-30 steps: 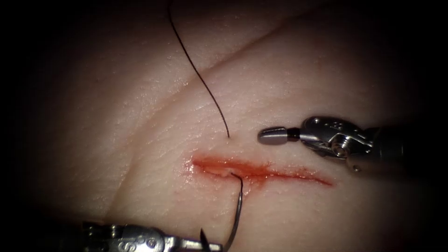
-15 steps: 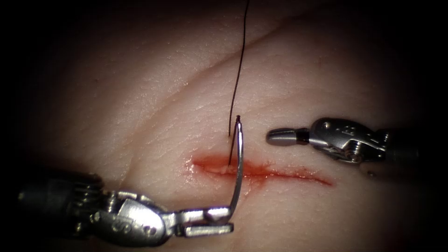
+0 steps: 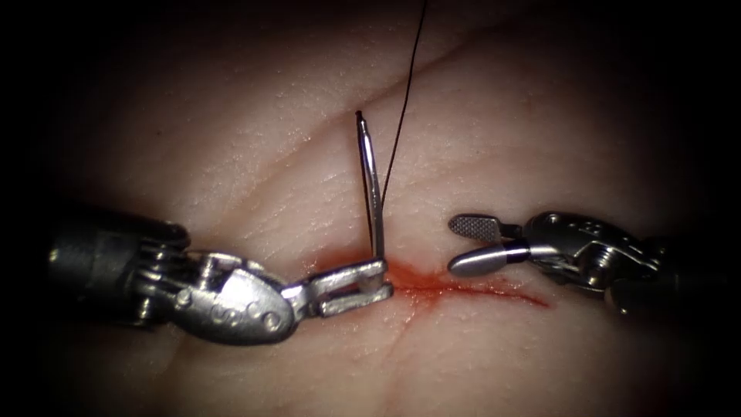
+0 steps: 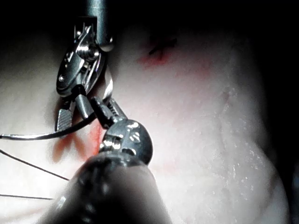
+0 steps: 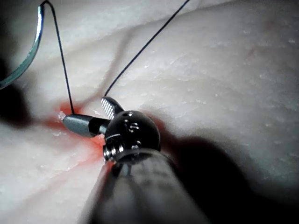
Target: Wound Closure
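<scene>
My left tool (image 3: 363, 282) lies across the left part of the cut (image 3: 478, 287), shut on the curved needle (image 3: 370, 177) close to its pointed end. The needle stands upright, free of the tissue (image 3: 540, 116), with its back end uppermost. Thread (image 3: 405, 85) runs from that back end down beside the needle into the tissue at the cut. A second strand rises from just above the cut. My right tool (image 3: 463, 243) hovers open and empty just right of the needle, over the cut. The left wrist view shows the left tool (image 4: 102, 111) pinching the needle (image 4: 42, 136). In the right wrist view, the right tool (image 5: 88, 114) gapes beside the thread (image 5: 60, 60).
Red fluid (image 3: 432, 282) stains the cut and its edges. A long crease (image 3: 309, 143) crosses the tissue above the cut. A dark mark ringed with red (image 4: 161, 46) sits on the tissue beyond the tools. Loose thread strands (image 4: 32, 165) lie across the tissue.
My left tool has come up from the lower edge with the needle, raising it, with thread following. The right tool's jaws have opened.
</scene>
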